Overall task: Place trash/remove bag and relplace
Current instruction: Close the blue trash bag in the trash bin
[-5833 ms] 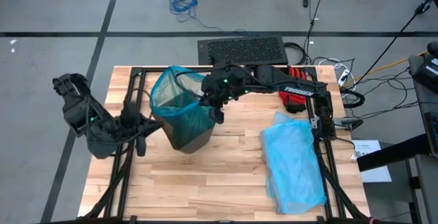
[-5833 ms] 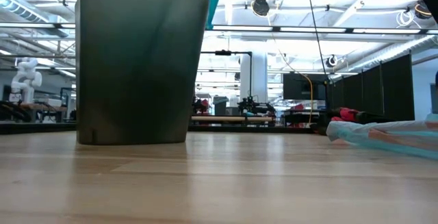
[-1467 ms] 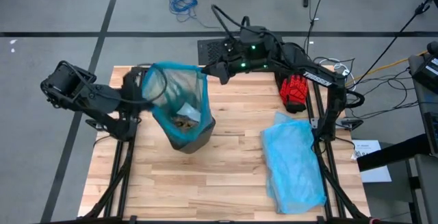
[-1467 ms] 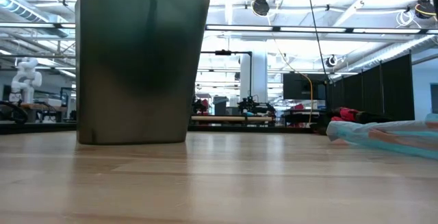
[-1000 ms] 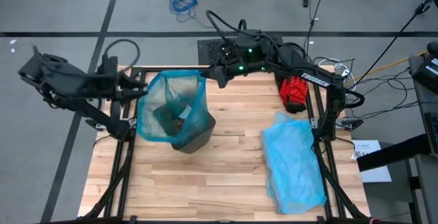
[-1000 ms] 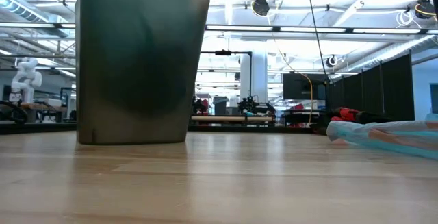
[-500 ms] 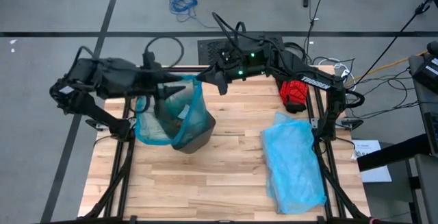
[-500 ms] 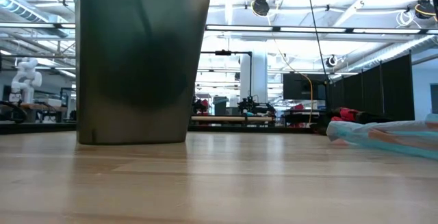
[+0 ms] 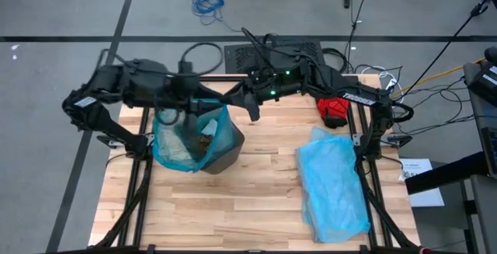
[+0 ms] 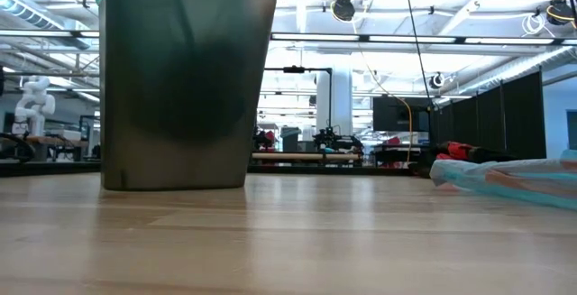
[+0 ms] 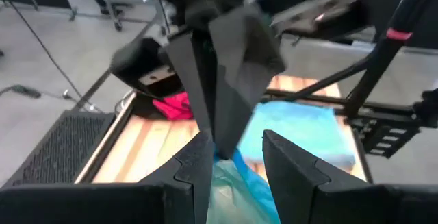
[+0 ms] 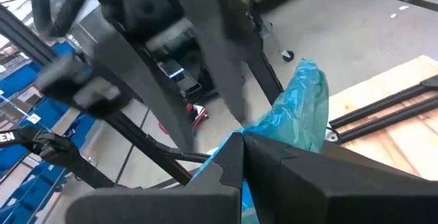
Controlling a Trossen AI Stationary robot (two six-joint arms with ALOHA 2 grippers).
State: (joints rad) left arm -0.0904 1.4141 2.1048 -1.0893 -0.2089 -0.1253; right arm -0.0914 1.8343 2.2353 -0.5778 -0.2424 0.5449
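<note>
Inside the bag (image 9: 180, 141), trash (image 9: 206, 140) shows only dimly.

I see thin, see-through plastic in the bag (image 9: 186, 141), a matt smooth bin (image 10: 185, 78), and a pale planked wooden table (image 9: 256, 192) beneath it.

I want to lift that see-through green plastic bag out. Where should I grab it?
Grab the thin see-through teal-green plastic bag by its bright blue top edge, coming from above. That edge is bunched up over the dark grey bin, while the brown paper scraps weigh down the bottom.
</note>
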